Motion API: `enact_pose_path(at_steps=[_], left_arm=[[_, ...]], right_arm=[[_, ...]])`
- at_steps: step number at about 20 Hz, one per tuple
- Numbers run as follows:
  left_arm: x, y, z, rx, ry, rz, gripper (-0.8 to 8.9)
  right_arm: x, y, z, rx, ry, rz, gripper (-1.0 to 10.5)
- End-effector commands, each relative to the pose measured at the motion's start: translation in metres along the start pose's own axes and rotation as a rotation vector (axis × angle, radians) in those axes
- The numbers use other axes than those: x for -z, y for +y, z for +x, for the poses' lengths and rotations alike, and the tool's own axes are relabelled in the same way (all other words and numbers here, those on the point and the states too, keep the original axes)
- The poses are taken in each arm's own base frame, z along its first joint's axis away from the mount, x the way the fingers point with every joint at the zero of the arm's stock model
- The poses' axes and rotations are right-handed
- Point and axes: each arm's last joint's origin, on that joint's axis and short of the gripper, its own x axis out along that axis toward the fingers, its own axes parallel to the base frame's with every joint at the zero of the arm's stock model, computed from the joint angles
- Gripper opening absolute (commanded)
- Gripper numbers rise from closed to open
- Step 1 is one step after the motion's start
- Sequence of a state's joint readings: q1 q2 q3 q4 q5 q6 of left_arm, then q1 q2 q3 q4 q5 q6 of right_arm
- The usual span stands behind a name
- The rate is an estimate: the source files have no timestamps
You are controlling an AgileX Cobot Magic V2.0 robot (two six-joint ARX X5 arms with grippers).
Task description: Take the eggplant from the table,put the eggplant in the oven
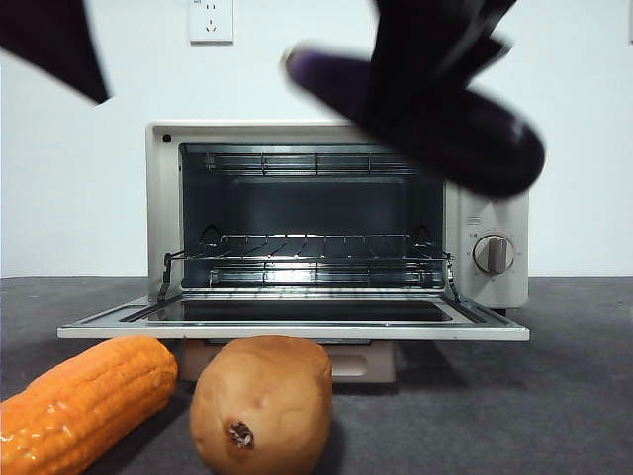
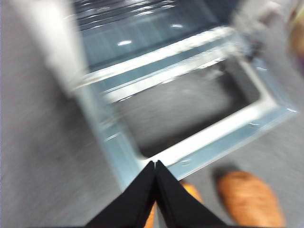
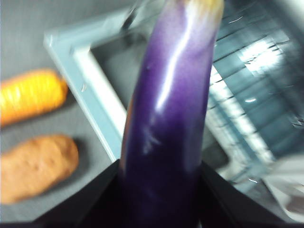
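Observation:
The glossy dark purple eggplant (image 1: 495, 139) hangs in the air in front of the oven's upper right corner, tilted down to the right. My right gripper (image 1: 435, 59) is shut on the eggplant (image 3: 166, 118), whose length fills the right wrist view between the jaws. The cream-white oven (image 1: 495, 287) stands on the dark grey table (image 1: 574, 396) with its glass door (image 1: 297, 327) folded down flat and its wire rack (image 1: 307, 252) bare. My left gripper (image 2: 155, 164) is shut on nothing, above the door's (image 2: 190, 114) left front corner. In the front view it shows as a black tip (image 1: 59, 45) at top left.
An orange corn cob (image 1: 84, 406) and a brown potato (image 1: 262, 406) lie on the table in front of the open door. A wall socket (image 1: 211, 20) is on the white wall behind. Two knobs (image 1: 493, 254) sit on the oven's right panel.

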State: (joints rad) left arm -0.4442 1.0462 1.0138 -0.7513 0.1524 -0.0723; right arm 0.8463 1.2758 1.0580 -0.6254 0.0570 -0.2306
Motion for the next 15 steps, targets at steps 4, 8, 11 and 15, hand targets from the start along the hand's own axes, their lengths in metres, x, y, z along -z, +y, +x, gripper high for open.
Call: enact_pose_path(at_steps=[4, 8, 11, 15], left_arm=[[0.037, 0.028, -0.012, -0.11, -0.054, -0.129, 0.04], [0.047, 0.041, -0.02, -0.175, -0.087, -0.19, 0.04], [0.047, 0.045, -0.022, -0.187, -0.094, -0.206, 0.04], [0.047, 0.046, -0.022, -0.188, -0.1, -0.209, 0.04]], right_arm=[[-0.033, 0.0, 0.055, 0.13, 0.136, -0.203, 1.0], [-0.057, -0.007, 0.094, 0.264, 0.25, -0.324, 1.0], [-0.071, -0.01, 0.118, 0.3, 0.273, -0.377, 1.0], [-0.079, -0.012, 0.15, 0.435, 0.259, -0.388, 1.0]])
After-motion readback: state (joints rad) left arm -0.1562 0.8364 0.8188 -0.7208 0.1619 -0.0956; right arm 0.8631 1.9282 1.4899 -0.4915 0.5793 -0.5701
